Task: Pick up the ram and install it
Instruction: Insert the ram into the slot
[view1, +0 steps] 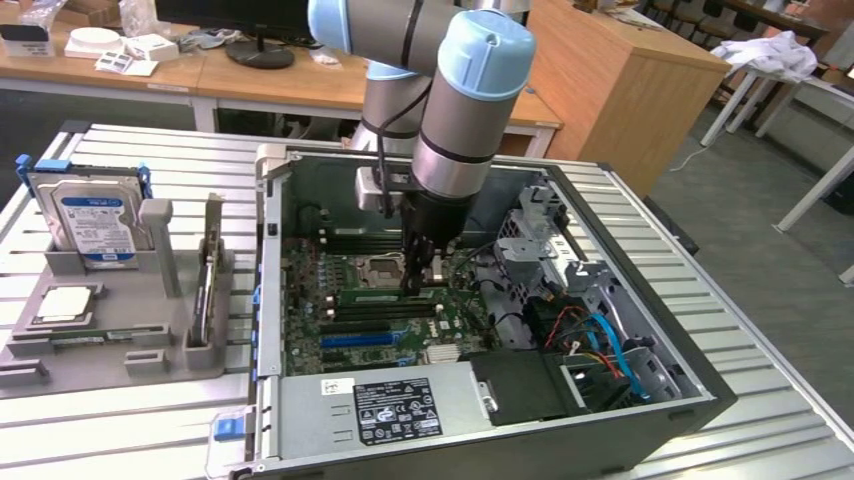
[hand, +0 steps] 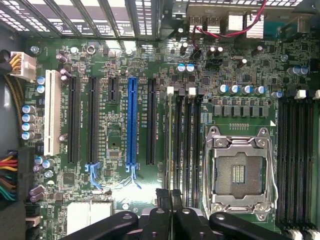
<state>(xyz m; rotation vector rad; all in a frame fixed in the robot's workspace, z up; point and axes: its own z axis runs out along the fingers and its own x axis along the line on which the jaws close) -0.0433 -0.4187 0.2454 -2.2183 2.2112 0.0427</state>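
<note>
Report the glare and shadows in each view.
Wrist view: a white glare patch washes out the green motherboard at one end of the long blue slot. Exterior view: the open grey computer case is dim inside, the ribbed metal table around it bright.

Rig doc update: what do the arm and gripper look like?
The arm has silver-grey tubes with light blue joint caps and a black band; a black cable runs along it. The gripper is black, with narrow fingers on rounded links.
</note>
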